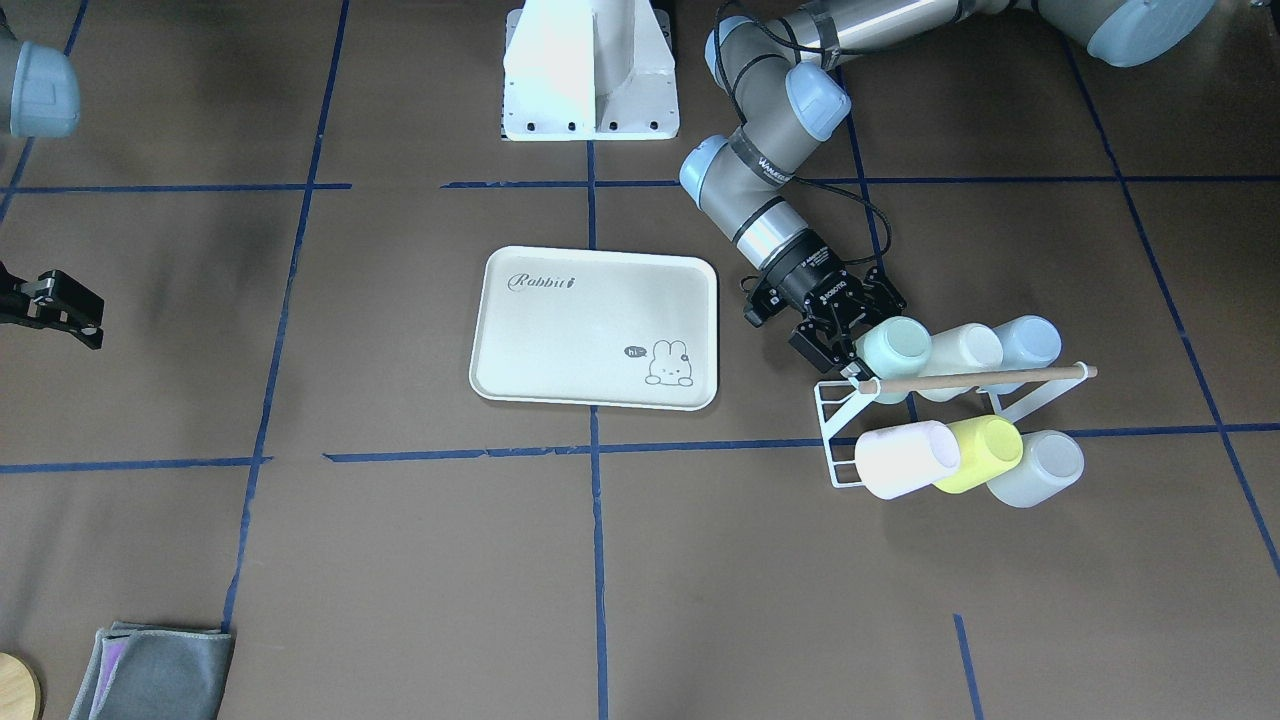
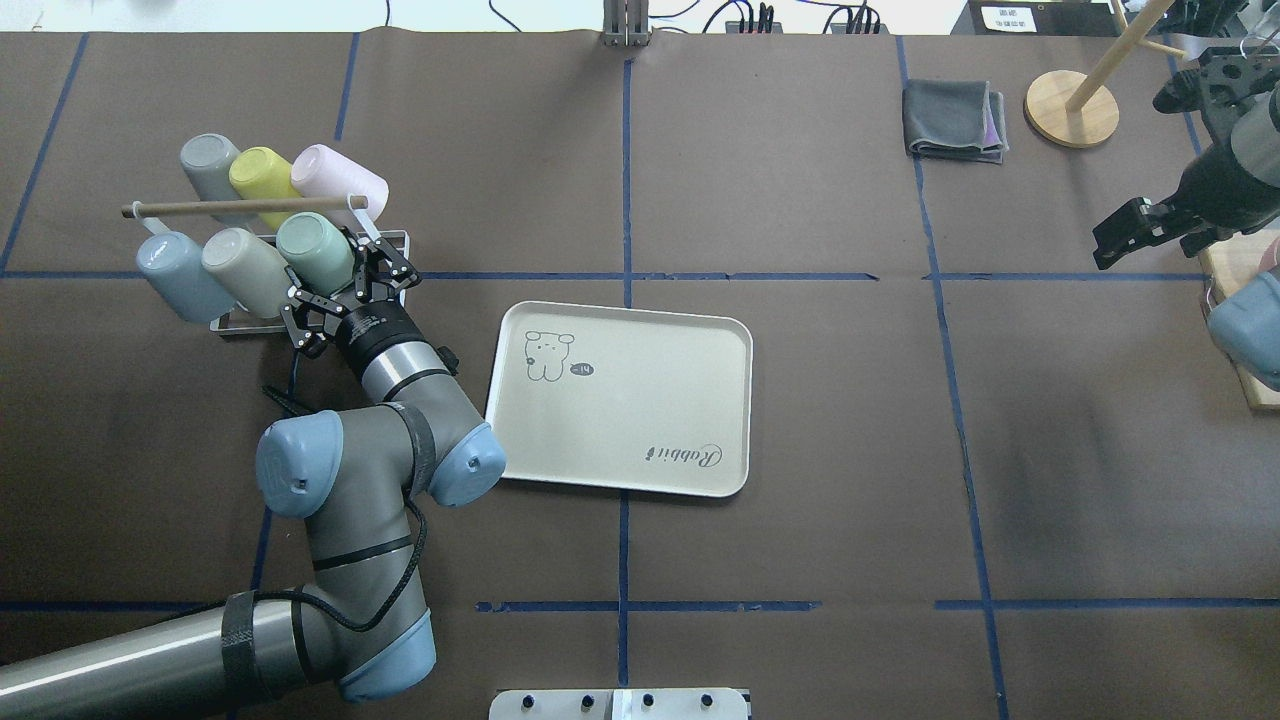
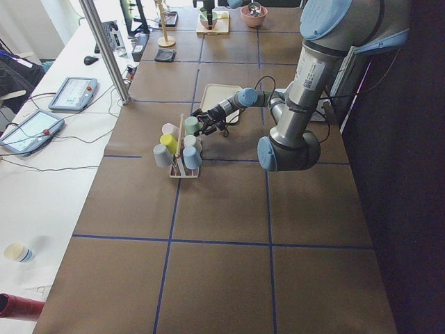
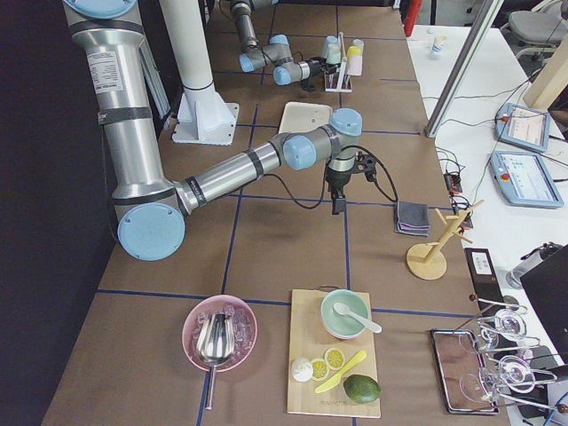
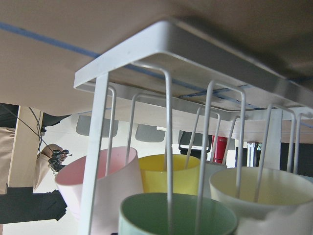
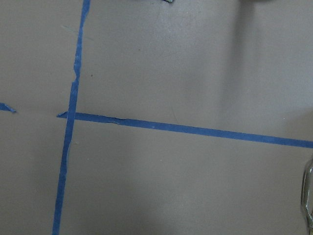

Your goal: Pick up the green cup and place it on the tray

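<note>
The green cup (image 1: 893,345) (image 2: 313,250) is a pale mint tumbler hanging tilted on a white wire rack (image 1: 835,420) (image 2: 390,238), at the end of the row nearest the tray. My left gripper (image 1: 855,335) (image 2: 340,275) is closed on the green cup, its fingers gripping it at the cup's mouth end. In the left wrist view the green cup's rim (image 5: 176,215) is close at the bottom, behind rack wires (image 5: 166,39). The cream tray (image 1: 590,330) (image 2: 640,400) lies flat beside the rack with nothing on it. My right gripper (image 1: 60,310) (image 2: 1140,235) hovers open far off.
The rack also holds cream (image 1: 962,352), pale blue (image 1: 1030,340), pink (image 1: 905,460), yellow-green (image 1: 985,452) and grey (image 1: 1040,468) cups under a wooden rod (image 1: 980,378). A folded grey cloth (image 2: 955,120) and a wooden stand (image 2: 1072,108) sit on the right arm's side.
</note>
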`<action>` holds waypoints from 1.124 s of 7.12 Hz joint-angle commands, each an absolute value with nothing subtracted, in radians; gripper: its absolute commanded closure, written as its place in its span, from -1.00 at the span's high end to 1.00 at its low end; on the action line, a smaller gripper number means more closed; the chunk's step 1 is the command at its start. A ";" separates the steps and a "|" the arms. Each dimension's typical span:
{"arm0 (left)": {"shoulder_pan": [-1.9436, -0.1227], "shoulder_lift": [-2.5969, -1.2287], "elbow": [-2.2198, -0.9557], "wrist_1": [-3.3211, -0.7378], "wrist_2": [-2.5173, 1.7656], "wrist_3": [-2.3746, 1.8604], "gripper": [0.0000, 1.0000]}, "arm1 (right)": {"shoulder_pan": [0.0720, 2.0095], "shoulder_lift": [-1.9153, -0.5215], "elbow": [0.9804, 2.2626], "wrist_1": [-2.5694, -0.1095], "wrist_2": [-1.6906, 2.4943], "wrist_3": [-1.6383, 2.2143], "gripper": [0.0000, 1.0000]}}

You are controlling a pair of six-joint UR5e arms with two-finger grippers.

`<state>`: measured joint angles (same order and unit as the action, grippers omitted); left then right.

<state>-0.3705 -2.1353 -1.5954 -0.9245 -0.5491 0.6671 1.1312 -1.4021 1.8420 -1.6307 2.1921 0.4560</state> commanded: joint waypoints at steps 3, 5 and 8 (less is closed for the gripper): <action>-0.371 -2.129 -1.630 -0.920 -0.549 0.673 -0.03 | 1.135 -1.402 1.842 -1.631 2.192 0.456 1.00; -0.371 -2.128 -1.689 -0.862 -0.549 0.676 -0.03 | 1.135 -1.402 1.842 -1.631 2.192 0.456 1.00; -0.371 -2.126 -1.715 -0.847 -0.549 0.675 -0.03 | 1.140 -1.402 1.842 -1.631 2.192 0.456 1.00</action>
<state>-0.3712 -2.1272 -1.7069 -0.8509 -0.5492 0.6758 1.1388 -1.4021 1.8423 -1.6306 2.1921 0.4556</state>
